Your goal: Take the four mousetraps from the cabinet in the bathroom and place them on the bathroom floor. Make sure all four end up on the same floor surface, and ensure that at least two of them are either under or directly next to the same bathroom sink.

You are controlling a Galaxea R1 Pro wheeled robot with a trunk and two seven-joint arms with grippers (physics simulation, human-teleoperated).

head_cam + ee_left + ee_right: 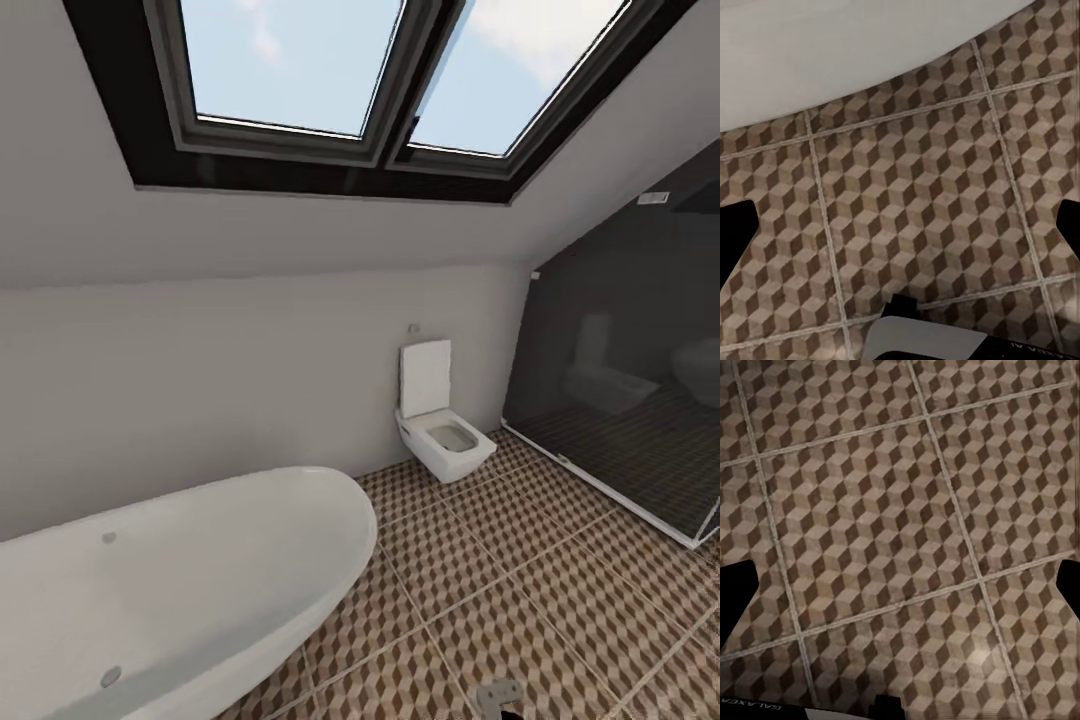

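Note:
The bathroom floor (520, 600) of brown, beige and white cube-pattern tiles spreads ahead of me. In the left wrist view my left gripper (900, 232) hangs open over these tiles (915, 195), its dark fingertips (735, 232) far apart and nothing between them. My right gripper (900, 585) is likewise open and empty above the floor (885, 525), one fingertip (1069, 585) at each edge. The mousetraps, the cabinet and the sink are out of view.
A white freestanding bathtub (170, 590) fills the lower left; its rim (832, 52) lies just beyond the left gripper. A white wall-hung toilet (445, 425) stands against the far wall. A dark glass shower enclosure (640, 400) closes off the right. Skylights (380, 80) sit in the sloped ceiling.

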